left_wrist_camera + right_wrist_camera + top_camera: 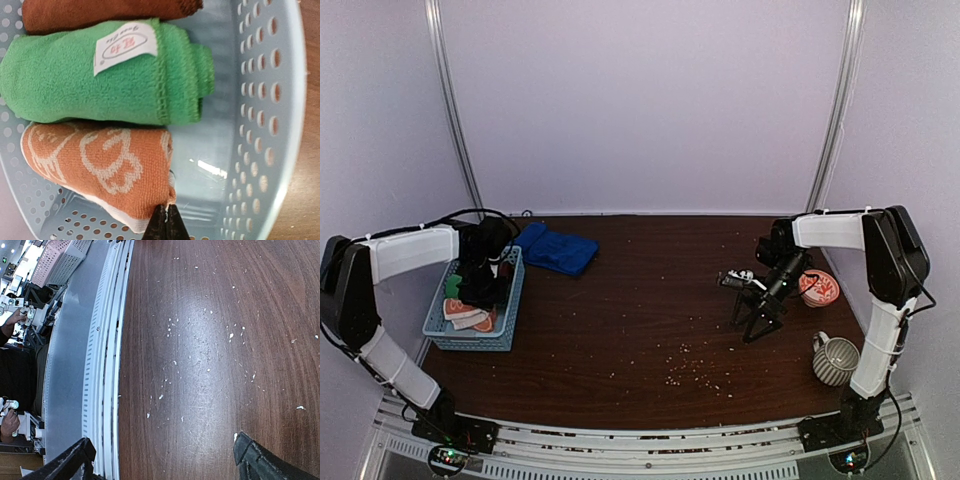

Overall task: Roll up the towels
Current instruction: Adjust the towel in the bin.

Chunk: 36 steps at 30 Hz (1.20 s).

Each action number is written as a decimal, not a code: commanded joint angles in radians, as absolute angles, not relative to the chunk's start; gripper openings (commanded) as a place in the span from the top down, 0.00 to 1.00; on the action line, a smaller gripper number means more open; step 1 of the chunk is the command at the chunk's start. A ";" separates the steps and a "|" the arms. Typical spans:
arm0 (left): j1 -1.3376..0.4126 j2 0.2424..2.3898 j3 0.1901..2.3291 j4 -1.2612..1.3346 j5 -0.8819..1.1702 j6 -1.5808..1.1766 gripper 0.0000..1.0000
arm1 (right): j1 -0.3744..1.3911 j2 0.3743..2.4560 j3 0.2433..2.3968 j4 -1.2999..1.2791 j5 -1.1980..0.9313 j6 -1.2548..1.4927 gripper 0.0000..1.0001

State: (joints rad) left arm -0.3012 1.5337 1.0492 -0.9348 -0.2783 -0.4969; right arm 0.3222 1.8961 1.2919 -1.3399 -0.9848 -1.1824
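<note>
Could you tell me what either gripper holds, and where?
Right gripper: open, empty. Left gripper: shut at a corner of the orange towel; a pinch cannot be told.

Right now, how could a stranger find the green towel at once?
Start at the light blue perforated plastic basket on the left side of the dark wooden table. Inside it, the plain green towel lies between a dark red cloth and an orange, white-patterned cloth. Only it carries a white label.
</note>
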 commanded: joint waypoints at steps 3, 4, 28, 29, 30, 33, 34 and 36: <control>-0.295 1.567 1.067 -0.946 -0.286 -0.467 1.00 | 0.325 1.901 1.302 -1.356 -0.965 -1.200 0.00; -0.295 1.563 1.077 -0.942 -0.277 -0.463 1.00 | 0.325 1.901 1.302 -1.356 -0.964 -1.198 0.00; -0.295 1.585 1.528 -0.416 -0.235 -0.208 0.56 | 0.325 1.738 1.335 -1.057 -0.793 -0.828 0.00; -0.295 1.591 1.522 -0.333 -0.301 -0.207 0.45 | 0.325 1.690 1.329 -0.980 -0.728 -0.755 0.00; -0.293 1.595 1.507 -0.255 -0.351 -0.213 0.26 | 0.324 1.647 1.325 -0.914 -0.662 -0.693 0.00; -0.263 1.631 1.498 -0.086 -0.329 -0.217 0.02 | 0.322 1.527 1.296 -0.756 -0.498 -0.559 0.00; -0.247 1.657 1.516 -0.068 -0.283 -0.221 0.02 | 0.323 1.500 1.278 -0.714 -0.457 -0.524 0.00; -0.211 1.738 1.592 -0.088 -0.130 -0.187 0.02 | 0.319 1.457 1.225 -0.633 -0.389 -0.475 0.00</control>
